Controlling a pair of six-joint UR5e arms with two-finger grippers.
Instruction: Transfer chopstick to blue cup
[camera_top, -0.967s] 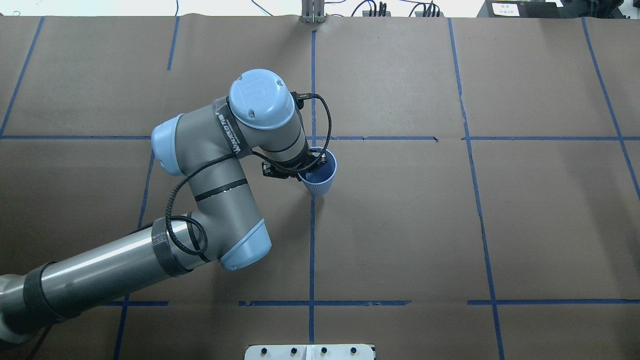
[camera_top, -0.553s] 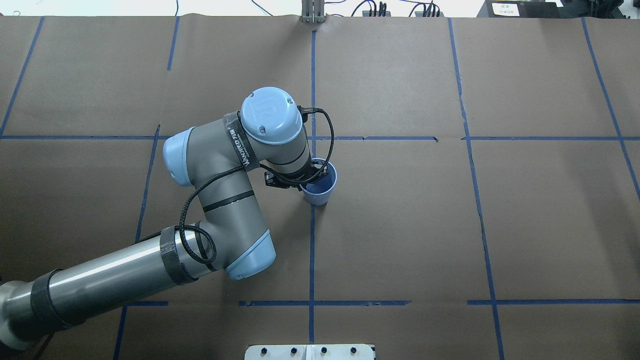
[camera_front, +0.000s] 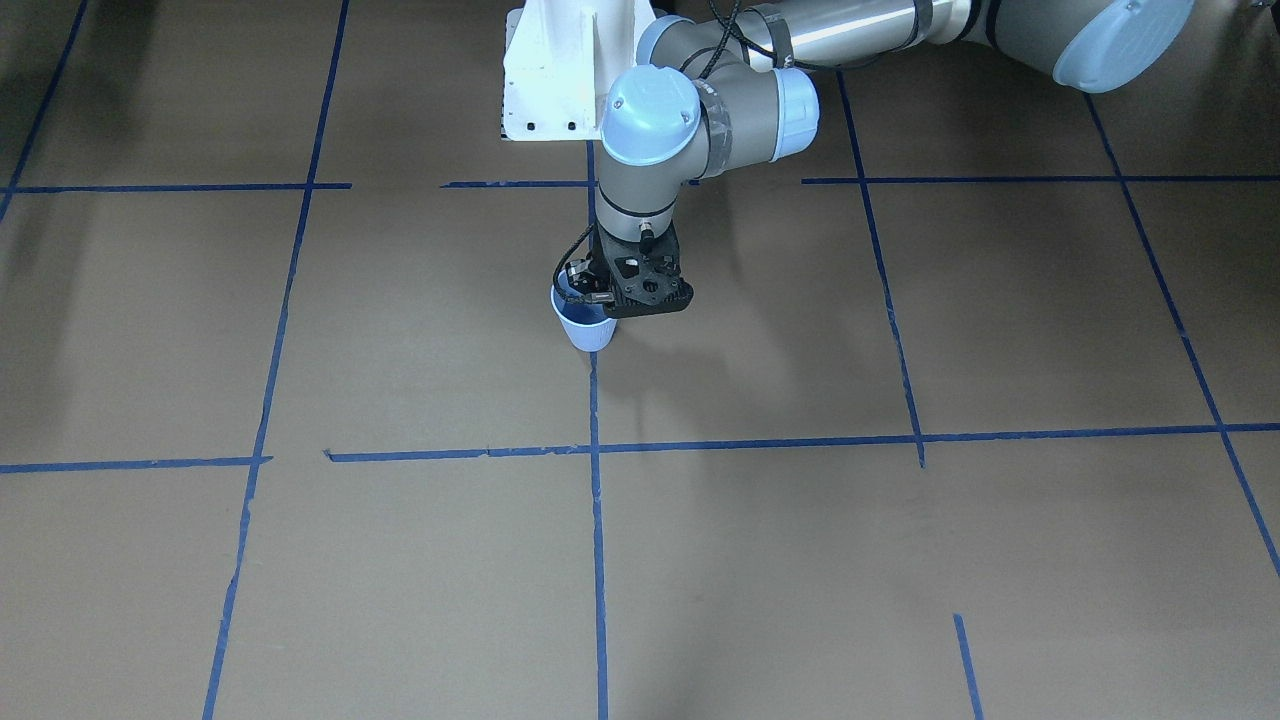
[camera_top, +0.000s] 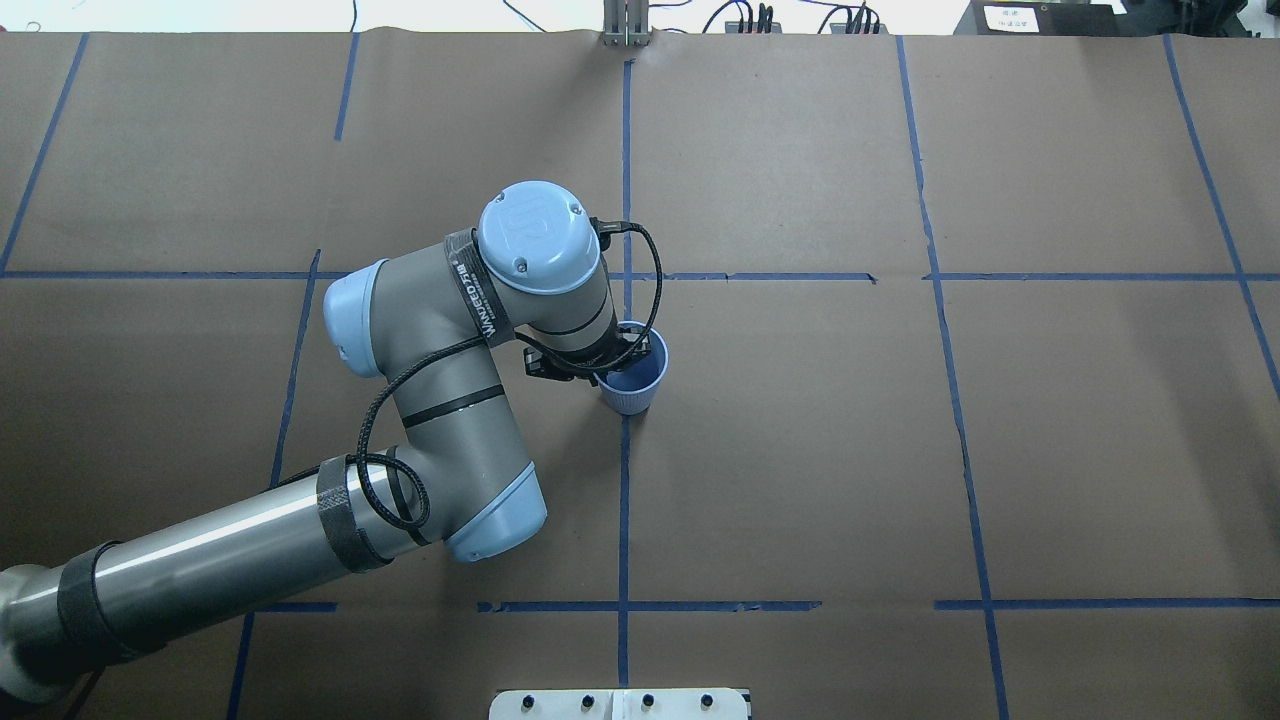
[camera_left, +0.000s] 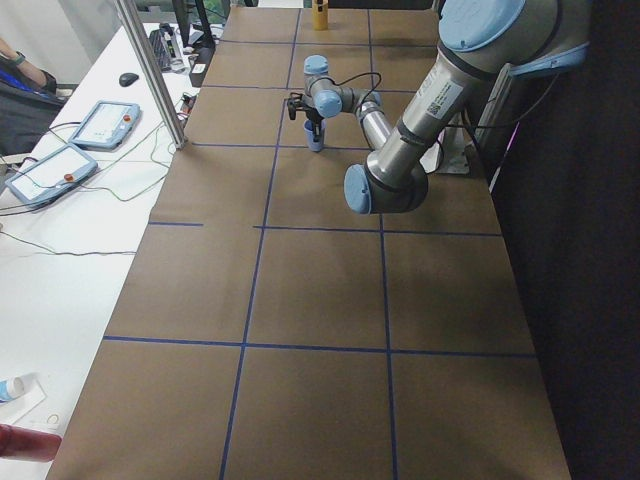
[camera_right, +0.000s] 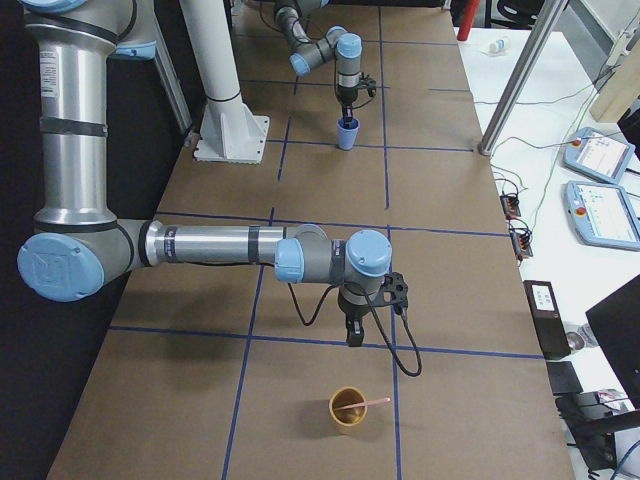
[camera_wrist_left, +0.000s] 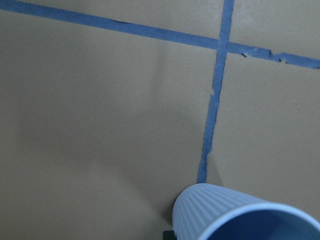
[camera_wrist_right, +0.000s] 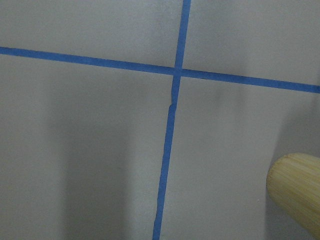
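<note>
The left gripper (camera_front: 600, 300) seems clamped on the rim of the blue cup (camera_front: 588, 332), with one finger inside and one outside. I judge this is to set the cup down on the table and let it go. The chopstick (camera_right: 368, 403) is well apart from this gripper. It leans in a tan cup (camera_right: 347, 415), near the right gripper (camera_right: 353, 338) and below its tips. Whether that gripper is released or clenched, I cannot tell.

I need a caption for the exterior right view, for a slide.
The right gripper near the tan cup holding the chopstick; far off, left gripper at the blue cup.
</note>
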